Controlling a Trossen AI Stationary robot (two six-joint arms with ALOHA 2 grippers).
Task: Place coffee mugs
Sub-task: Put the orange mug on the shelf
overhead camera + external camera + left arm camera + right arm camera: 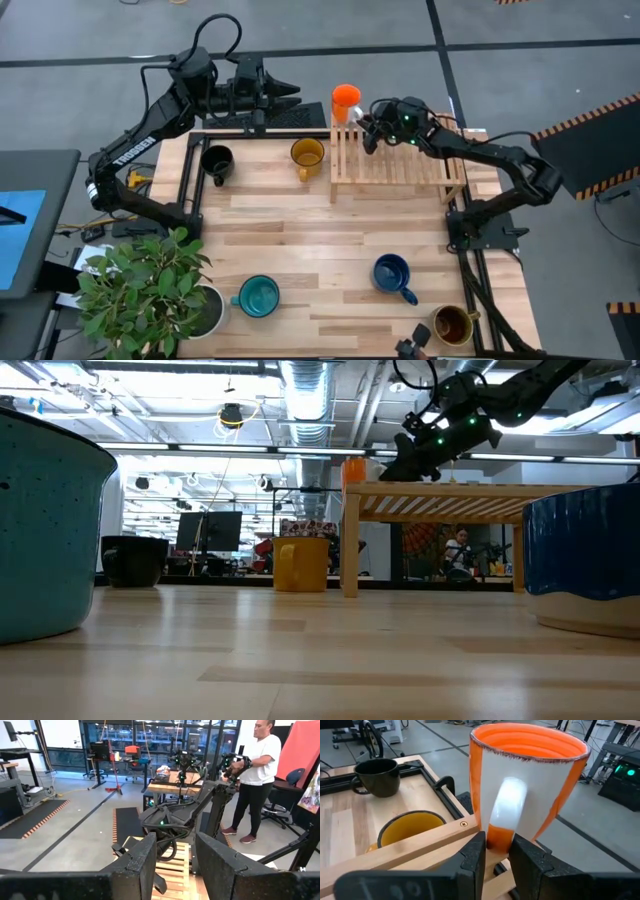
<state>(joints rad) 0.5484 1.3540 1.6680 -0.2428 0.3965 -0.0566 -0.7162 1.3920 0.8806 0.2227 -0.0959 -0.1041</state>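
My right gripper [496, 851] pinches the orange mug's [530, 775] handle on the wooden rack [395, 165]; my left gripper [175, 862] hangs open behind the table.

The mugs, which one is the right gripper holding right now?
The orange mug. The right gripper pinches its handle at the rack's far corner; the black, yellow, teal, blue and brown mugs sit untouched on the table.

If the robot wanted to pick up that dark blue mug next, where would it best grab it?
Probably by the handle. The dark blue mug stands upright, mouth up, and its handle juts out toward the table's front right, free of the olive-brown mug. A gripper coming straight down could close its fingers across that loop; the round body looks too wide.
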